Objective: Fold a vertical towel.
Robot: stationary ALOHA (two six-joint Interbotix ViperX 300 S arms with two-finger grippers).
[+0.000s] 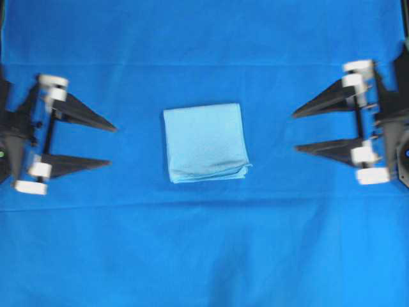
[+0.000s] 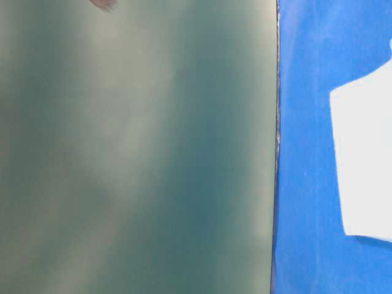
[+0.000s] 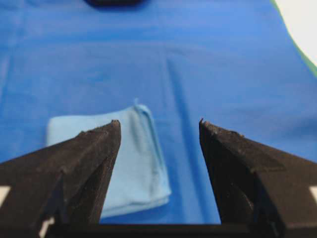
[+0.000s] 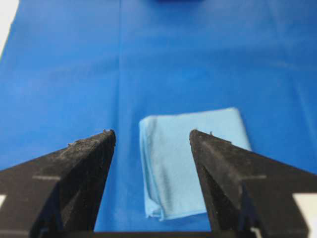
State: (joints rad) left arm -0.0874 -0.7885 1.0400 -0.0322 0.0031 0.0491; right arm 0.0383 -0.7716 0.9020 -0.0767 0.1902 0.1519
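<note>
Left hand (image 1: 114, 146) spread, empty, at left edge of desk; right hand (image 1: 294, 132) spread, empty, at right edge. Both point inward at towel (image 1: 205, 142).
Towel: mid-desk, between hands, well apart from both; right hand looks slightly nearer.
Towel lies flat, near-square, layered edges visible at lower right corner – judged already folded at least once. Long axis hard to tell.
Surface: royal-blue sheet (image 1: 204, 256) over desk, faint creases.
Room: open sheet on all sides of towel, nothing in hands' path.
</note>
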